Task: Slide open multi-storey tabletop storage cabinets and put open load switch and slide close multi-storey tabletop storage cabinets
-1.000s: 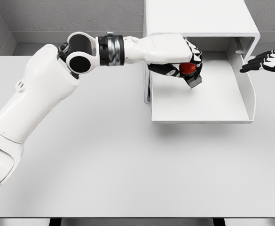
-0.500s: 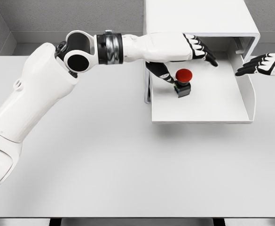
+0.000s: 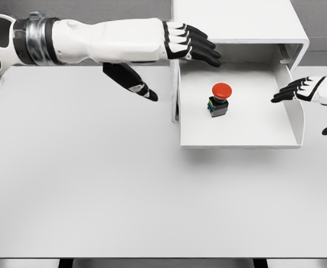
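Left hand (image 3: 174, 47) outstretched, fingers spread flat, thumb hanging below, right hand (image 3: 311, 92) at right edge, fingers extended

1. My white table (image 3: 124, 195) fills most of the view.
2. The white storage cabinet (image 3: 236, 22) stands on it at one o'clock, its drawer (image 3: 238, 131) slid out toward me.
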